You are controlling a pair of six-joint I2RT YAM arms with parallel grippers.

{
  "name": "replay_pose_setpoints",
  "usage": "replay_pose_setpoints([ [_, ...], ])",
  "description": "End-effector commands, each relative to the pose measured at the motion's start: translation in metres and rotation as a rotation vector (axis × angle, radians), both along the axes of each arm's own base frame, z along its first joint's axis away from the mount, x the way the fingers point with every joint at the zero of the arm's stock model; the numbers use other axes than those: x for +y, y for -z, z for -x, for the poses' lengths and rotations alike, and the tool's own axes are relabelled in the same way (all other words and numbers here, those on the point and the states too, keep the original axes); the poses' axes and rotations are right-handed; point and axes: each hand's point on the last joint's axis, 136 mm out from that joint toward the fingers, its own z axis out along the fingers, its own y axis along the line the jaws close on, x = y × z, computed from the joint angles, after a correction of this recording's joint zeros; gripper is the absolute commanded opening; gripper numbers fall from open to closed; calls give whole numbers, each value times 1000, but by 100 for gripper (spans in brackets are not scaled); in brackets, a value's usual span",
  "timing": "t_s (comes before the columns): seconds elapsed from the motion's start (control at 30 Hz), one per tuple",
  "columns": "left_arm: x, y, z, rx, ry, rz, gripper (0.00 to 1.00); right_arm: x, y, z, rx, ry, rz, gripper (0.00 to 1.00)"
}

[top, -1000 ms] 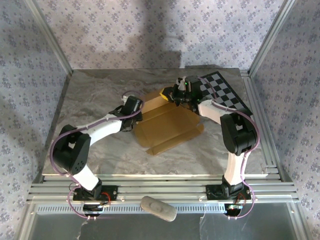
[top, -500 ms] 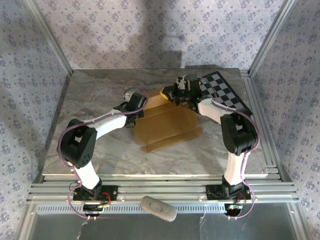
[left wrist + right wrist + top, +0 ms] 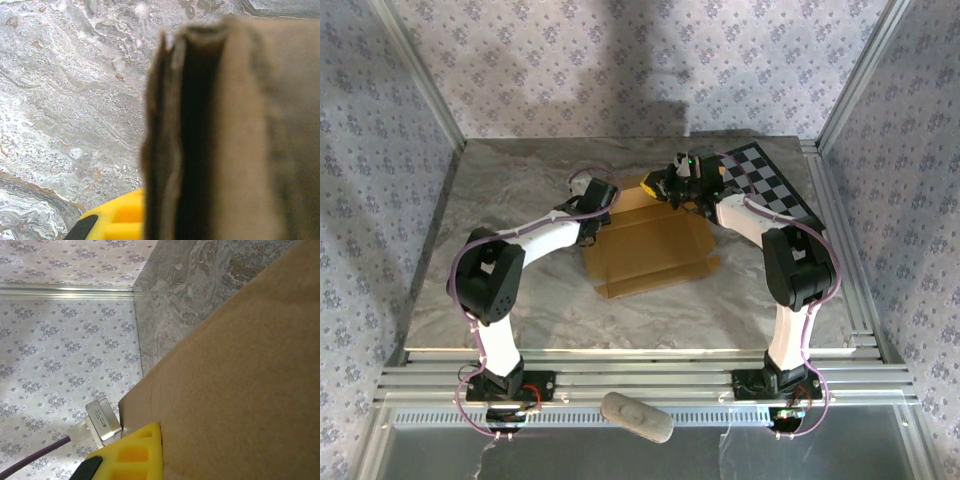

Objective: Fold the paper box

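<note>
From above, the paper box [image 3: 650, 245] lay open, its far panel raised, in the middle of the table [image 3: 500, 290], with the left gripper [image 3: 602, 207] at its far left corner and the right gripper [image 3: 656, 187] at its far edge. In the left wrist view, a raised edge of the box stood just beside one yellow finger [image 3: 117, 220], and whether that claw pinched it could not be told. In the right wrist view, a yellow finger touched the cardboard with its partner hidden, so that grip could not be told either.

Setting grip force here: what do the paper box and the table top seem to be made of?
The paper box: tan-brown cardboard, matte, unprinted; its cut edge in the left wrist view looks rough and layered. The table top: grey, veined like marble, slightly glossy; possibly stone, possibly a printed laminate.
</note>
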Motion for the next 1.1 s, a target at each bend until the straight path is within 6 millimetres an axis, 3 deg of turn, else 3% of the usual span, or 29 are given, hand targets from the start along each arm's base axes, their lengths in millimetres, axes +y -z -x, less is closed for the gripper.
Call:
replay_pose_setpoints([
  [0.0, 35, 53, 22, 180, -90, -89, 0, 11, 7, 15, 84, -61, -6, 0],
  [0.1, 37, 50, 21, 174, -92, -104, 0, 9, 6, 16, 94, -51, 6, 0],
  [0.17, 39, 46, 22, 165, -90, -118, 0, 3, -1, 15, 86, -28, 25, 14],
  [0.27, 44, 37, 23, 147, -73, -148, 0, -18, -30, 15, 9, 28, 75, 36],
  [0.4, 52, 22, 25, 126, -32, -156, 0, -70, -58, 18, -25, 128, 179, 53],
  [0.5, 60, 12, 30, 118, -11, -164, 0, -108, -68, 21, -13, 218, 197, 55],
  [0.6, 65, 5, 33, 107, 11, -184, 0, -128, -76, 17, -14, 278, 208, 53],
  [0.73, 67, -1, 35, 98, 37, -210, 0, -126, -65, 2, 37, 265, 257, 50],
  [0.9, 66, -4, 34, 86, 60, -216, 0, -93, -54, -23, 11, 156, 326, 49],
  [1.07, 64, -4, 35, 85, 75, -218, 0, -79, -29, -36, 33, 85, 434, 51],
])
